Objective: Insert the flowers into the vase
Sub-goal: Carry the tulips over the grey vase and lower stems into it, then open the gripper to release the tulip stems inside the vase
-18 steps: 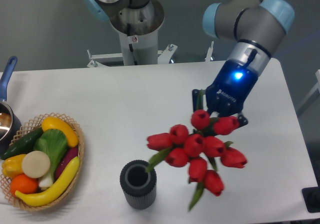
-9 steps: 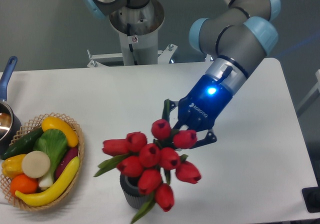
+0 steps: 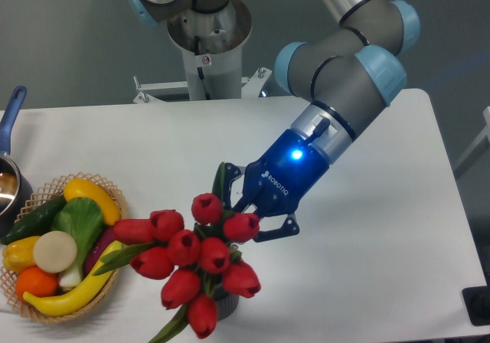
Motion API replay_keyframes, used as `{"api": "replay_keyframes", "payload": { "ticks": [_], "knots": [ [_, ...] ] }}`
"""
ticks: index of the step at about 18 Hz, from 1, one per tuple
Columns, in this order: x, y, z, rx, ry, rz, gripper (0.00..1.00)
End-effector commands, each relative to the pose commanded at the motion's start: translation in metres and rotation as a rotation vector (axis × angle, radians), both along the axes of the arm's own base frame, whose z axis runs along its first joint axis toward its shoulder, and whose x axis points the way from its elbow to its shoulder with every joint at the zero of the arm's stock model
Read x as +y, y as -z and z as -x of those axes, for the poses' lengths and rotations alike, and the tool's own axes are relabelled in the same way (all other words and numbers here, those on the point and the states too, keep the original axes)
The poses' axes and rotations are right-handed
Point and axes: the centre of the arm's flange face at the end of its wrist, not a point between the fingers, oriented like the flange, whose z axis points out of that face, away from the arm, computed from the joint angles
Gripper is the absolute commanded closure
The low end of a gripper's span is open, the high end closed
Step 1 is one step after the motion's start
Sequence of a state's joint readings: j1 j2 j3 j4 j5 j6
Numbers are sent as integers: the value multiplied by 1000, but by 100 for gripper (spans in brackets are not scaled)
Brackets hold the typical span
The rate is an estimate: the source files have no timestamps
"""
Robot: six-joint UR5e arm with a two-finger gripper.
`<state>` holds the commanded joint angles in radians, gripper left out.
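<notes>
The flowers (image 3: 191, 255) are a bunch of red tulip buds with green stems and leaves, in the lower middle of the view. My gripper (image 3: 246, 205) is shut on the bunch just above and right of the buds; the grip point is hidden by the buds. The bunch tilts down and to the left, with one leaf reaching towards the basket. The dark grey ribbed vase (image 3: 230, 306) stands near the table's front edge, almost wholly hidden behind the buds. I cannot tell whether the stems are inside it.
A wicker basket (image 3: 122, 213) of fruit and vegetables stands at the front left, close to the leftmost tulip. A blue-handled pot (image 3: 11, 115) is at the far left edge. The robot's base (image 3: 207, 29) is at the back. A black object (image 3: 478, 305) sits at the right edge.
The arm has swung left and towards the front with the flowers. The bunch has moved from right of the vase to over it and now covers it.
</notes>
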<state>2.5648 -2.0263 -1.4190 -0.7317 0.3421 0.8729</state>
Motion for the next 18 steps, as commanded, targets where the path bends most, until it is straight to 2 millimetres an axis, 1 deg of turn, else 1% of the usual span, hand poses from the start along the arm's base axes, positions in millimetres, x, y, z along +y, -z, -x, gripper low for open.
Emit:
{"api": "replay_keyframes", "payload": {
  "ticks": [2, 3, 5, 9, 11, 18],
  "knots": [
    [11, 4, 0, 0, 13, 0, 98],
    [14, 7, 5, 2, 13, 0, 98],
    [20, 12, 5, -1, 21, 2, 98],
    [24, 19, -1, -12, 30, 10, 98],
    [25, 24, 0, -18, 30, 14, 97],
    [22, 54, -2, -55, 31, 44, 97]
  ]
}}
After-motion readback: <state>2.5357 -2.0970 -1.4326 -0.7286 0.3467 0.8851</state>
